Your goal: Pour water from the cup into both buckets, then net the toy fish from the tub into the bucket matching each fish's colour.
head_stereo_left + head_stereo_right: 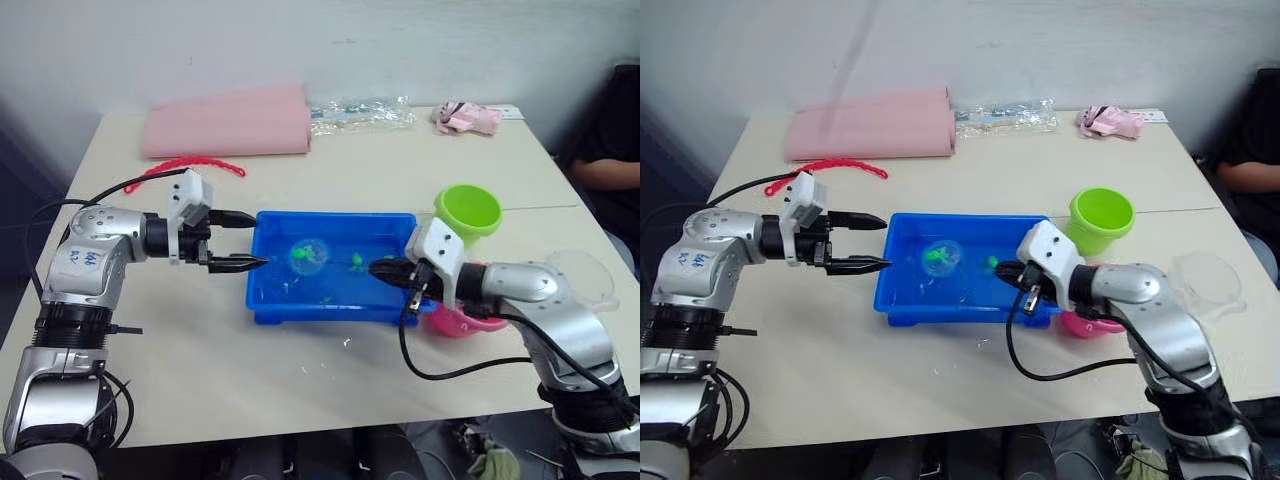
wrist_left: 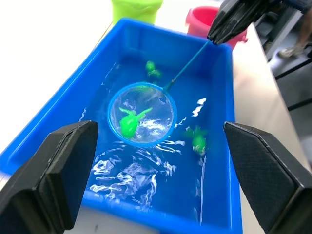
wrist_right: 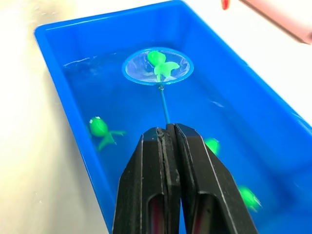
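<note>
The blue tub (image 1: 330, 216) holds water in the middle of the table. My right gripper (image 1: 378, 268) is shut on the thin stick of the net (image 3: 157, 66). The net's hoop lies over the water with a green toy fish (image 2: 130, 121) in it. More green fish (image 3: 100, 129) float loose in the tub. My left gripper (image 1: 258, 240) stands open at the tub's left end, holding nothing. The lime green bucket (image 1: 467, 212) stands behind the tub's right corner. The pink bucket (image 1: 462, 322) is partly hidden by my right arm. The clear cup (image 1: 585, 275) sits at the far right.
A folded pink cloth (image 1: 228, 122), a red beaded strip (image 1: 195, 165), a clear plastic bag (image 1: 360, 113) and a small pink item (image 1: 467, 117) lie along the table's back. A person (image 1: 615, 150) sits at the right edge.
</note>
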